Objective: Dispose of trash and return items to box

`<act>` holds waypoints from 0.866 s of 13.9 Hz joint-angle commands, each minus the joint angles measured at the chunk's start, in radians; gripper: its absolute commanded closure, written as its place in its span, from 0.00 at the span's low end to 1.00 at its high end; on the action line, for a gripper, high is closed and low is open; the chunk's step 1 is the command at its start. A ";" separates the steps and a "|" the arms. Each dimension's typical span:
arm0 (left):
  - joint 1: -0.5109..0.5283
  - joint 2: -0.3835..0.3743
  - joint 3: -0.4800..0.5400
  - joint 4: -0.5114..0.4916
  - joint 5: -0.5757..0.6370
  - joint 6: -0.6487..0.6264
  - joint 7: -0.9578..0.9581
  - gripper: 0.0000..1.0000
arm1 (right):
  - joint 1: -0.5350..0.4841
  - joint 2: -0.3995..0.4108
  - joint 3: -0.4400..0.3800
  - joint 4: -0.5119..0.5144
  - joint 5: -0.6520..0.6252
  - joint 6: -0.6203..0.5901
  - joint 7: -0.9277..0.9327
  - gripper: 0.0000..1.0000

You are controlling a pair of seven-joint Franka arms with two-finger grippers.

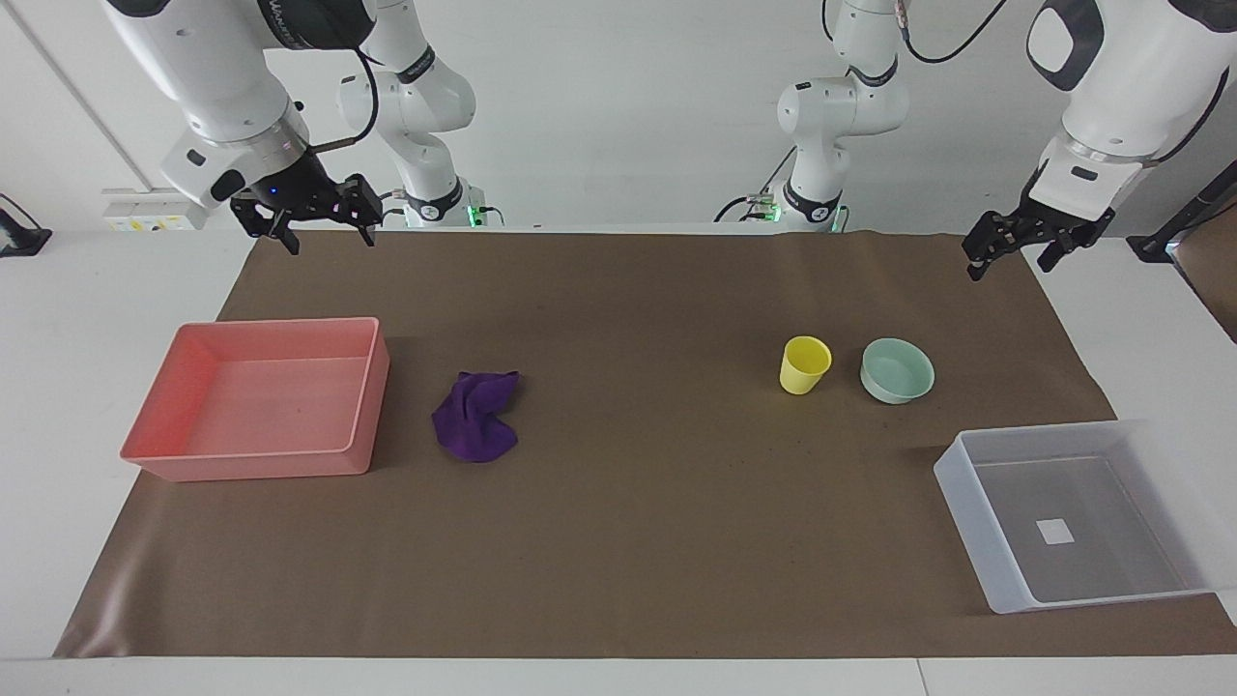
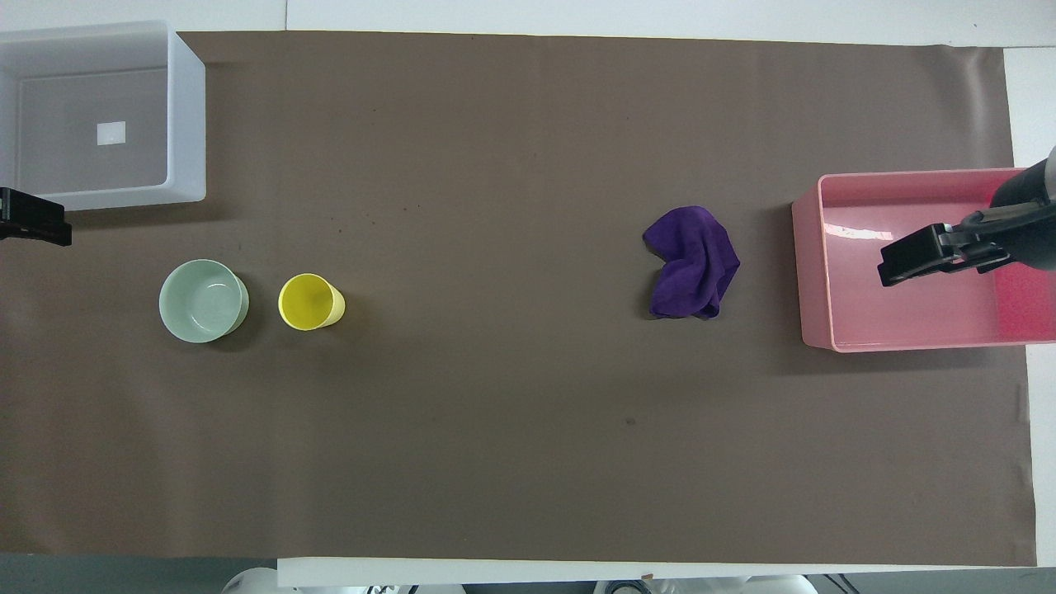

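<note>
The purple rag [image 1: 474, 418] [image 2: 691, 264] lies crumpled on the brown mat beside the pink tray. The yellow cup [image 1: 804, 365] [image 2: 310, 302] stands upright next to the mint-green bowl [image 1: 897, 370] [image 2: 203, 300], toward the left arm's end. The translucent box [image 1: 976, 512] [image 2: 186, 124], with a white sticker on its floor, stands empty, farther from the robots than the bowl. My right gripper [image 1: 329, 235] [image 2: 907, 260] is open, empty and raised; from overhead it covers the pink tray. My left gripper [image 1: 1015, 259] [image 2: 37, 227] is open, empty and raised near the box and bowl.
A pink rectangular tray [image 1: 362, 406] [image 2: 808, 272] stands empty at the right arm's end of the mat. The brown mat [image 1: 628, 532] covers most of the white table. Both arms hang high over opposite ends of the table.
</note>
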 commanded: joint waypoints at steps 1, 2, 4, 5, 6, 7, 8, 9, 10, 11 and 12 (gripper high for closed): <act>-0.002 0.012 0.007 0.030 -0.016 -0.020 0.022 0.00 | -0.007 -0.009 0.004 -0.017 0.010 0.013 -0.011 0.01; -0.002 0.012 0.007 0.025 -0.016 -0.014 0.022 0.00 | -0.007 -0.009 0.004 -0.017 0.010 0.015 -0.011 0.01; 0.006 -0.026 0.008 -0.082 -0.016 0.082 0.006 0.00 | -0.007 -0.009 0.004 -0.020 0.011 0.024 -0.011 0.01; 0.021 -0.067 0.008 -0.190 -0.016 0.186 0.005 0.00 | -0.007 -0.010 0.004 -0.034 0.010 0.039 -0.011 0.02; 0.041 -0.087 0.008 -0.299 -0.016 0.293 -0.001 0.00 | -0.005 -0.023 0.007 -0.066 0.010 0.074 -0.011 0.02; 0.046 -0.091 0.008 -0.381 -0.016 0.375 -0.001 0.00 | -0.004 -0.033 0.013 -0.118 0.011 0.120 -0.009 0.02; 0.057 -0.086 0.008 -0.442 -0.016 0.421 0.002 0.00 | 0.007 -0.033 0.016 -0.161 0.011 0.175 -0.003 0.02; 0.076 -0.083 0.008 -0.508 -0.016 0.460 0.005 0.00 | 0.033 -0.023 0.016 -0.189 0.011 0.231 0.010 0.02; 0.081 -0.074 0.008 -0.564 -0.016 0.532 0.003 0.00 | 0.052 -0.009 0.016 -0.215 0.011 0.284 0.030 0.02; 0.080 -0.057 0.008 -0.620 -0.018 0.620 0.002 0.00 | 0.074 0.014 0.016 -0.239 0.011 0.343 0.056 0.02; 0.074 -0.040 0.008 -0.659 -0.016 0.688 0.000 0.00 | 0.093 0.034 0.016 -0.262 0.011 0.393 0.070 0.03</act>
